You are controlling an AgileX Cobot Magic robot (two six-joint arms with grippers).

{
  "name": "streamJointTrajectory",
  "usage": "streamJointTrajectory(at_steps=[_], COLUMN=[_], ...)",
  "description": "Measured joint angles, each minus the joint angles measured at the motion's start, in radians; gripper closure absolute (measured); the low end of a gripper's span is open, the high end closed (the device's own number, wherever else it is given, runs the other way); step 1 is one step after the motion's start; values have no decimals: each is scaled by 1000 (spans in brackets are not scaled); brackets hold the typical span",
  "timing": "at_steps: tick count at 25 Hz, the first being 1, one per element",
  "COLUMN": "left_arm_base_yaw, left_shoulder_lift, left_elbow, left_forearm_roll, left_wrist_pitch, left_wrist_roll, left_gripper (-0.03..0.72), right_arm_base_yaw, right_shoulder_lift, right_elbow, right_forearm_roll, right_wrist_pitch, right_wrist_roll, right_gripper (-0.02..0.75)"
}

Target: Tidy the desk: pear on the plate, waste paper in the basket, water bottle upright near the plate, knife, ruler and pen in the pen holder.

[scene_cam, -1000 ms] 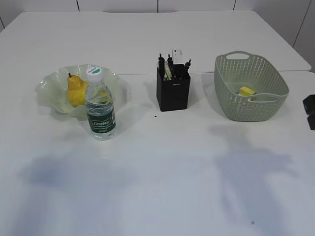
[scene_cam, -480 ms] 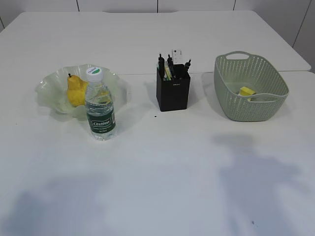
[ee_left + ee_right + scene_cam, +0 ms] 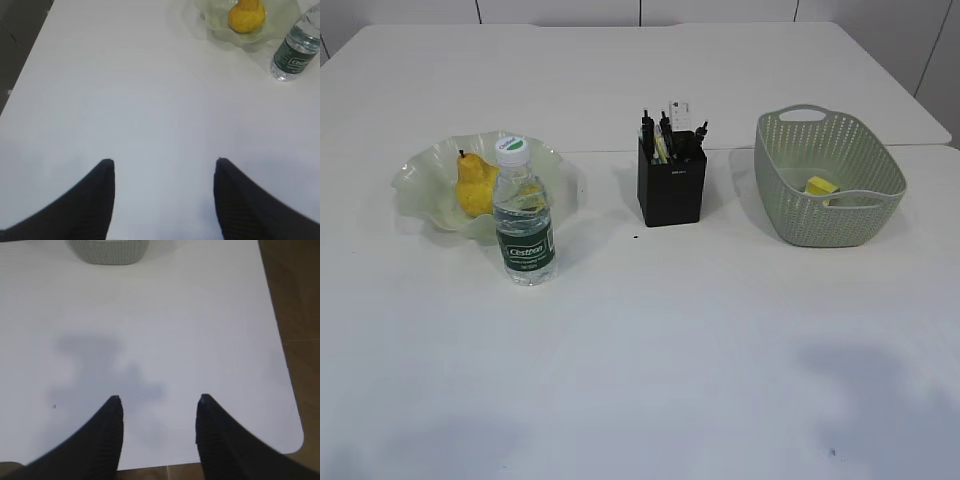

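Jaws first: my left jaws point(image 3: 164, 172) hang parted over bare white counter point(image 3: 125, 100), holding nothing; my right jaws point(image 3: 157, 407) gape the same way, empty, near the counter's lower right edge. Farther off, in the exterior view, the water bottle point(image 3: 525, 215) stands upright at left of centre, just in front of the wavy green plate point(image 3: 420, 185), which carries the pear point(image 3: 473, 185). Mid-frame sits the black pen holder point(image 3: 672, 187), with pens and other tools I cannot tell apart sticking up from it. At right, the green basket point(image 3: 825, 215) holds a yellow scrap of paper point(image 3: 822, 186).
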Motion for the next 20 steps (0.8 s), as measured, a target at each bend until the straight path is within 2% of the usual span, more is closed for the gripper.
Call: streamJointTrajectory(at_steps=[7,14,20], left_arm_base_yaw=[0,0,0], left_shoulder_lift=[-73,-138,-176], left_elbow=[0,0,0], left_forearm_roll=[-4,-14,-14], left_wrist_pitch=[41,57,59], left_wrist_roll=[0,0,0], left_gripper=[244,244,245], right_arm_base_yaw=[0,0,0], right_shoulder_lift=[-147,-212,-328], right_elbow=[0,5,94], right_forearm_roll=[49,50,58], right_wrist_pitch=[28,32,33], right_wrist_roll=[6,8,8], right_gripper=[381,381,381])
